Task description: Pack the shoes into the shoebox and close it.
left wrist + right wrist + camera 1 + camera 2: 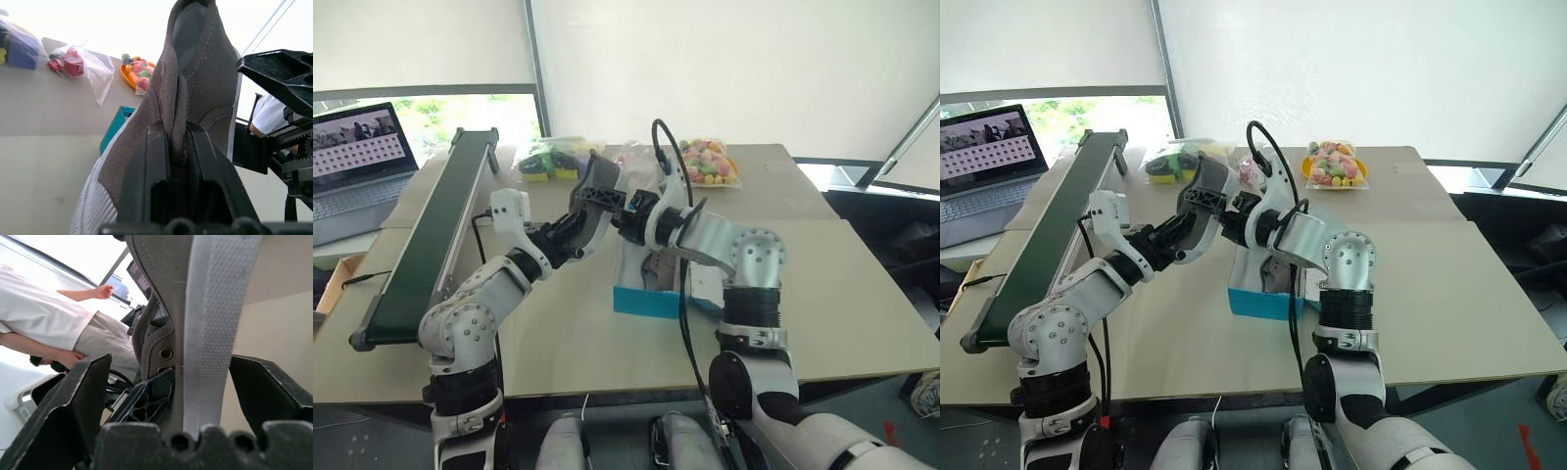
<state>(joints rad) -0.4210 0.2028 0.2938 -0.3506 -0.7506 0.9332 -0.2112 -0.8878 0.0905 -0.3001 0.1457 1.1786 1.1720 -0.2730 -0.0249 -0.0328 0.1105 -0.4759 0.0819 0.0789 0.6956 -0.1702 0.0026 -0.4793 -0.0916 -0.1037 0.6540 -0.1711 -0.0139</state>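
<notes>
Beside the shoebox (1258, 299), bare desk (1459, 294) spreads wide on its right; the conveyor belt (1043, 240) hems its left, snack bags (1334, 164) crowd behind.

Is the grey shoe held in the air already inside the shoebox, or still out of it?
Out. The left gripper pinches the grey shoe up in the air, above and beside the shoebox on the table.

A dark green conveyor belt (426, 245) slants along the bench's (862, 313) left side, an open laptop (357, 162) sits far left, and clear bags of coloured items (710, 162) lie at the far edge.
</notes>
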